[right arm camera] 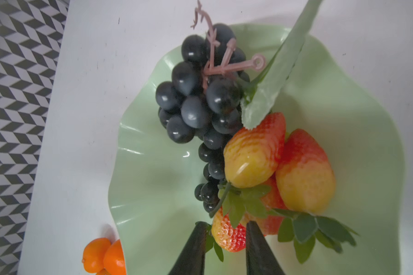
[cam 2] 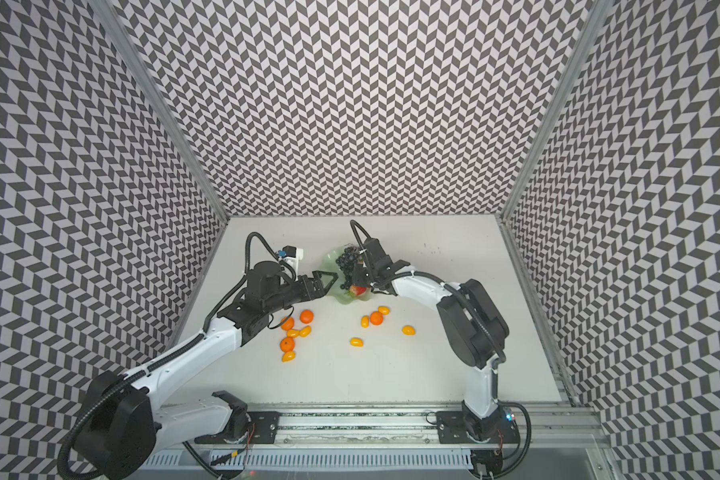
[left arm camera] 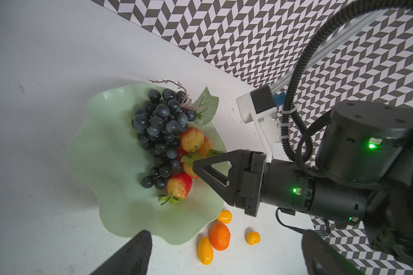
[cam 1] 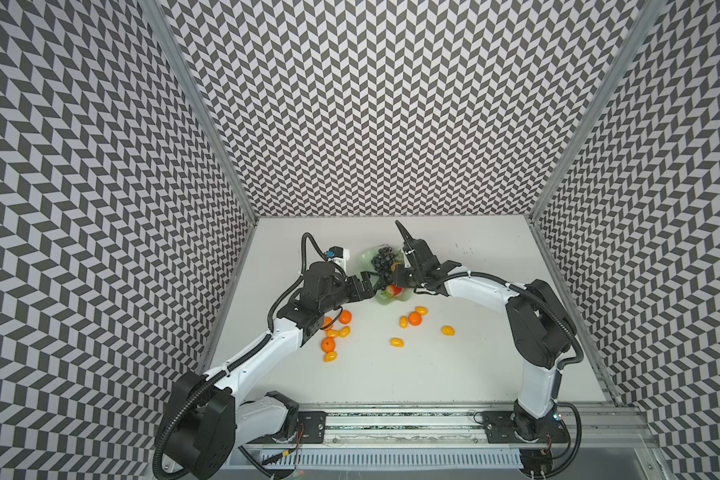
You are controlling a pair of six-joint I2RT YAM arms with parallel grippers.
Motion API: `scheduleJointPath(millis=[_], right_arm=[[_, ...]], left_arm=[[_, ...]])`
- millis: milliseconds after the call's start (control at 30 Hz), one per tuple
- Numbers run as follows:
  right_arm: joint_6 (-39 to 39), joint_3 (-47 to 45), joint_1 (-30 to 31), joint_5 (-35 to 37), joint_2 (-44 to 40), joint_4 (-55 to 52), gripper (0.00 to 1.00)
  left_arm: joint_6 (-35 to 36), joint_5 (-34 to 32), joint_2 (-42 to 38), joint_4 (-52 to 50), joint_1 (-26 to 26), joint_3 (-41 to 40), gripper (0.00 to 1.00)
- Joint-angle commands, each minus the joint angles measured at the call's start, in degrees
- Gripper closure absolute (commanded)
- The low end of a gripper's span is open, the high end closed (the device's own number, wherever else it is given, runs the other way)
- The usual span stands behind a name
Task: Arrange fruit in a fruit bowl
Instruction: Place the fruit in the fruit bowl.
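Right gripper (right arm camera: 225, 223) slightly parted astride a strawberry (right arm camera: 228, 238) in the fruit bowl (right arm camera: 141, 178), left gripper (cam 2: 327, 281) spread wide, empty

Bowl (left arm camera: 100, 152): on the table (cam 1: 454, 374), mid-width, nearer the back edge than the front.
Grape bunch (left arm camera: 161, 128): in the bowl, lying from its back rim toward its front.
Strawberries (left arm camera: 179, 185): in the bowl, against the grape bunch's right side and front end.
Left tangerines (cam 1: 328, 344): in front and left of the bowl, bunched with the left kumquats (cam 1: 344, 331).
Lone tangerine (cam 1: 415, 318): just in front of the bowl, toward the right.
Right kumquats (cam 1: 403, 321): two flanking the lone tangerine, two nearer the front edge, apart.
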Motion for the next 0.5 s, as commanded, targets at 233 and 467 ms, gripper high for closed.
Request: scheduleJointPath(millis=[233,467], right_arm=[[-4.4,-7.4,-0.2,-3.8,-14.7,4.7,0.55],[-8.7,-12.5,-0.2,1.2,-20.9,-1.0,0.55]], left_arm=[[1.8,-1.2,-6.8,-5.3,-0.4,-0.8,0.0],[3.1,-2.0,-10.9,-6.3,-4.8,-4.5,0.0]])
